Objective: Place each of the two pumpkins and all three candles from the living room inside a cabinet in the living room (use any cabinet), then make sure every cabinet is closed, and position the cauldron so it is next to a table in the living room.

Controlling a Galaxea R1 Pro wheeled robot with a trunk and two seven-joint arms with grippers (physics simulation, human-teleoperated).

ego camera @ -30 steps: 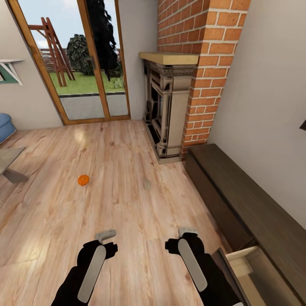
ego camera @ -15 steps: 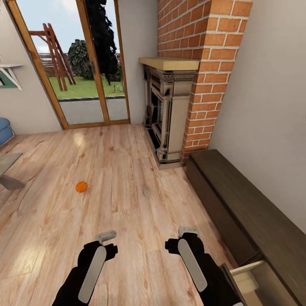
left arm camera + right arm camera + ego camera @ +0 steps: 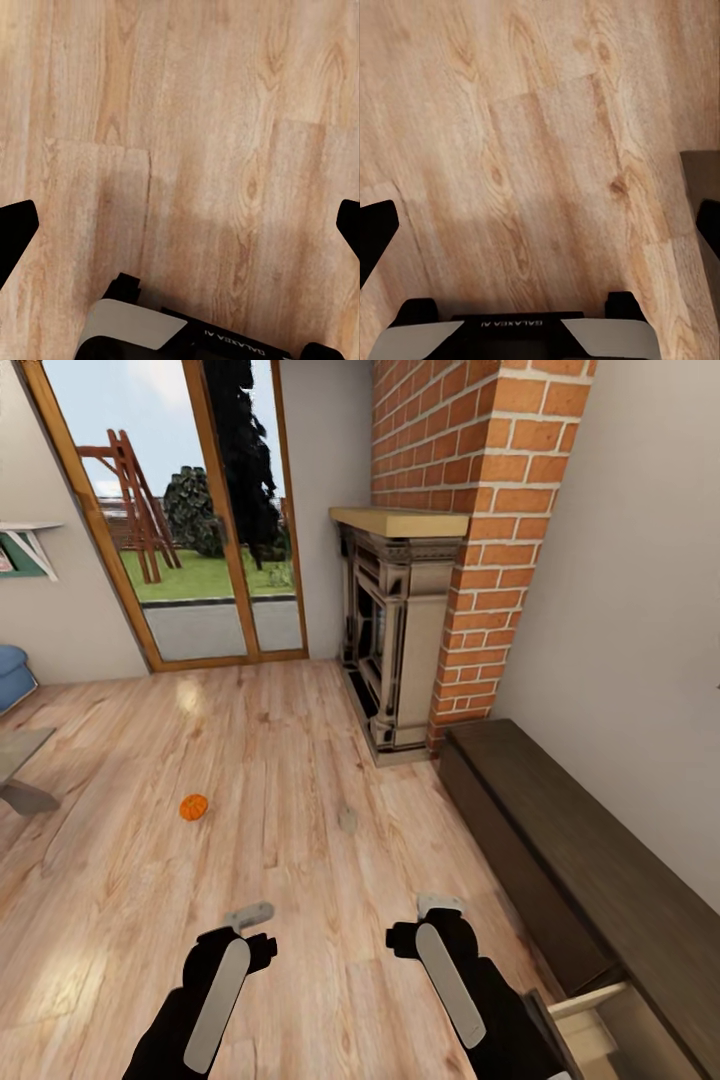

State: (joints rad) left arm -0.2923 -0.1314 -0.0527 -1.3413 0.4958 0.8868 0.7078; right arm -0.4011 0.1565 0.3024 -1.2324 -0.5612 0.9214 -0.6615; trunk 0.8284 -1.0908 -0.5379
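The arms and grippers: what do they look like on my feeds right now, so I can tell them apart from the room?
Both arms are matte black with a long white-grey panel running along each forearm. The left gripper and right gripper end in small pale grey tips. In the wrist views the fingers show as black wedges, above a black wrist body with white-grey panels and small white lettering that reads GALAXEA AI. No loose cables are visible.

I see one pumpkin (image 3: 193, 807) on the wood floor (image 3: 290, 760), well left of the fireplace (image 3: 395, 625). The cabinet (image 3: 590, 870) runs along my right wall, its near drawer (image 3: 600, 1025) pulled open
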